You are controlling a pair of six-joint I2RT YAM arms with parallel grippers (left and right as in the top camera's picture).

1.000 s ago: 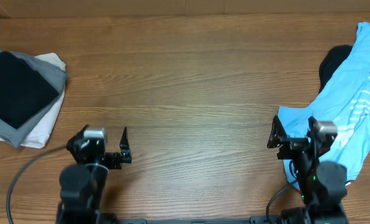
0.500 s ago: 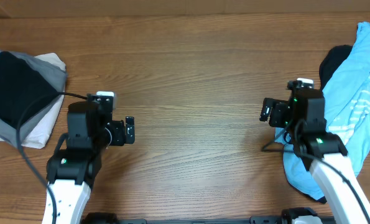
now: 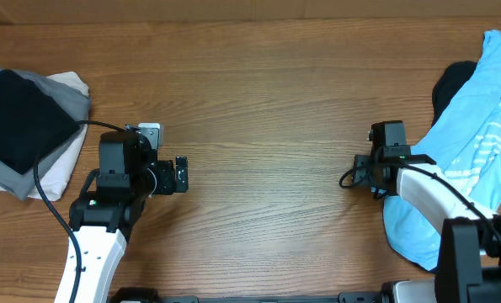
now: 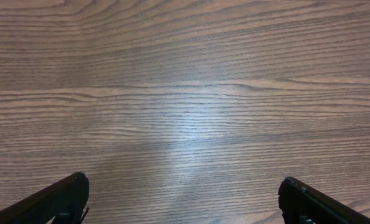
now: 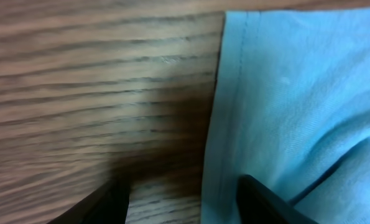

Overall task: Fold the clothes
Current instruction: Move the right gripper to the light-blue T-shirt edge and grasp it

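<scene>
The clothes include a sky-blue T-shirt point(image 3: 477, 143) with white stripes, crumpled at the table's right edge, with a black garment point(image 3: 452, 84) partly under it. My right gripper point(image 3: 375, 172) is down at the shirt's left hem. In the right wrist view the hem point(image 5: 219, 124) runs between the jaws. One finger point(image 5: 107, 202) is over bare wood and the other finger point(image 5: 265, 202) rests over the blue cloth, with a gap between them. My left gripper point(image 3: 181, 175) hangs wide open over bare wood, and its fingertips point(image 4: 63, 199) hold nothing.
A folded pile point(image 3: 18, 118) of a black garment on grey and white ones sits at the far left. The wooden table point(image 3: 258, 101) stretches between the arms. A black cable point(image 3: 52, 181) trails from the left arm.
Both arms reached out from the near edge. My right gripper dropped onto the blue shirt's left hem and its jaws narrowed. The left gripper stayed wide open.
</scene>
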